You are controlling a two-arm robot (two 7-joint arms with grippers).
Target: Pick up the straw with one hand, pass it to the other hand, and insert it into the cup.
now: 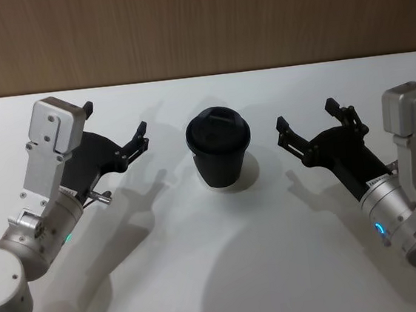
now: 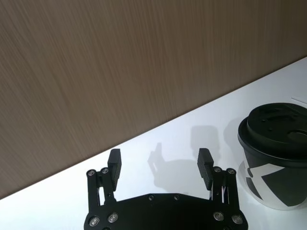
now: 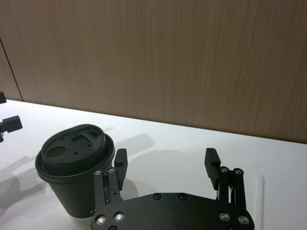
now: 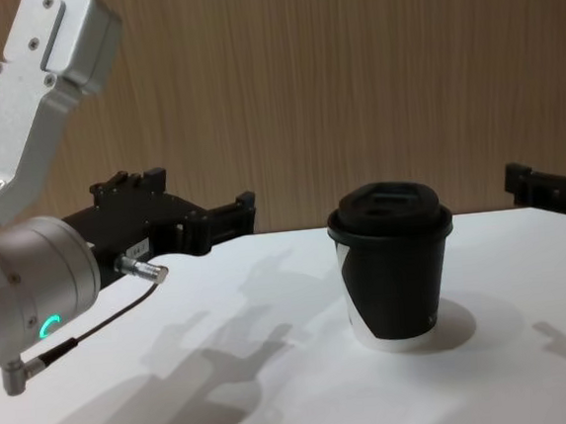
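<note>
The black cup (image 1: pixel 220 151) with its sip lid stands upright at the middle of the white table; it also shows in the chest view (image 4: pixel 395 267). My left gripper (image 1: pixel 115 121) hovers to the cup's left, open and empty, and the left wrist view has the cup (image 2: pixel 276 148) off to one side of it (image 2: pixel 159 163). My right gripper (image 1: pixel 306 116) hovers to the cup's right, open and empty. In the right wrist view the cup (image 3: pixel 76 167) sits beside one finger of the gripper (image 3: pixel 165 163), and the thin white straw (image 3: pixel 259 201) lies flat on the table on the far side.
A brown wood-grain wall (image 1: pixel 194 23) runs along the back edge of the table (image 1: pixel 228 273). A thin black cable with a metal plug (image 4: pixel 141 269) hangs off my left wrist. Open tabletop lies in front of the cup.
</note>
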